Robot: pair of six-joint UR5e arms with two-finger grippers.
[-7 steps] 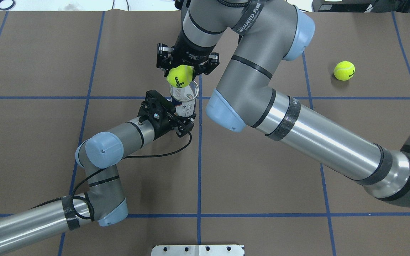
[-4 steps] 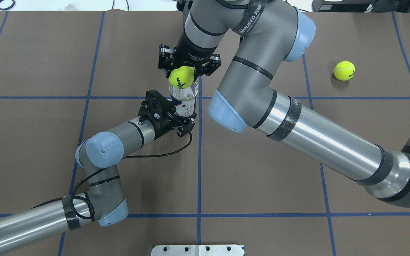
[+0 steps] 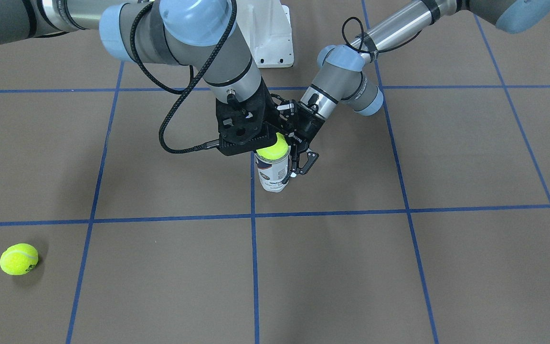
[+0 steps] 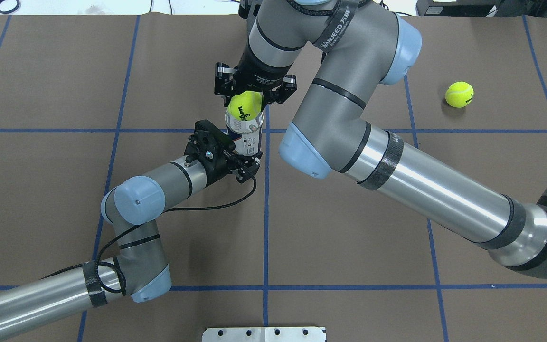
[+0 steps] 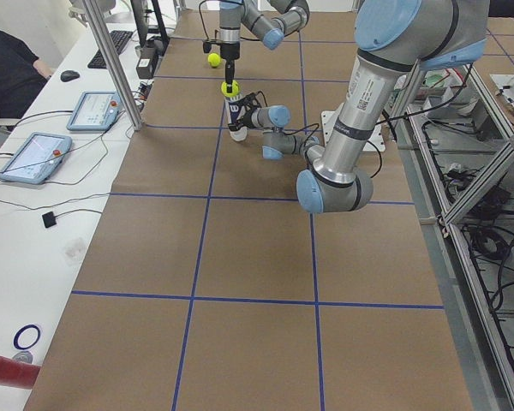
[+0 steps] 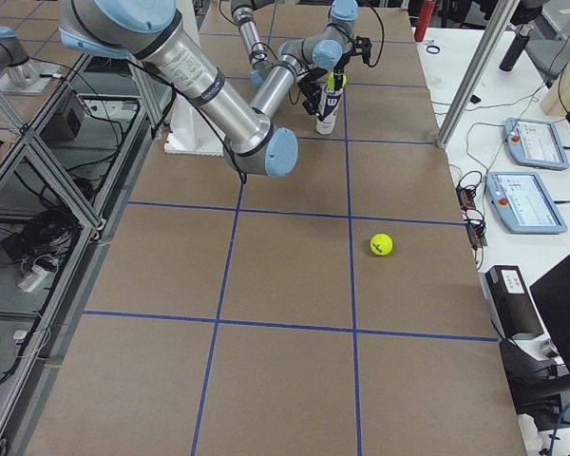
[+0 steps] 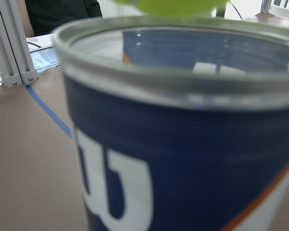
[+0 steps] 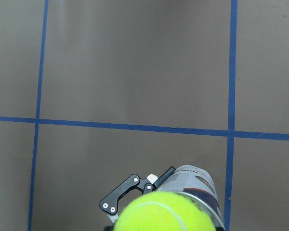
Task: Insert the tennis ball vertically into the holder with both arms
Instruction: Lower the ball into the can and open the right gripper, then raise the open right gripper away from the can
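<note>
Broadly, the job looks most of the way done but not finished. On the table (image 4: 349,213) the right arm (image 4: 435,190) reaches in from the right end toward the far edge. The left arm (image 4: 159,185) comes from the near left corner.

The can (image 4: 246,137) stands upright on the table, nearer the far edge than the near one and about midway between the two ends. The left gripper (image 4: 244,156) has its fingers pressed against the can's sides low down, bracing it.

The tennis ball (image 4: 245,104) is pinched between the fingers of the right gripper (image 4: 250,99) and sits right at the can's open mouth. The left wrist view shows its underside just at the rim, and I cannot tell whether it has dipped inside.

So picking up, steadying and lining up appear done. What seems left is lowering the ball past the rim and letting go. A second ball (image 4: 459,94) lies loose toward the far right corner.
</note>
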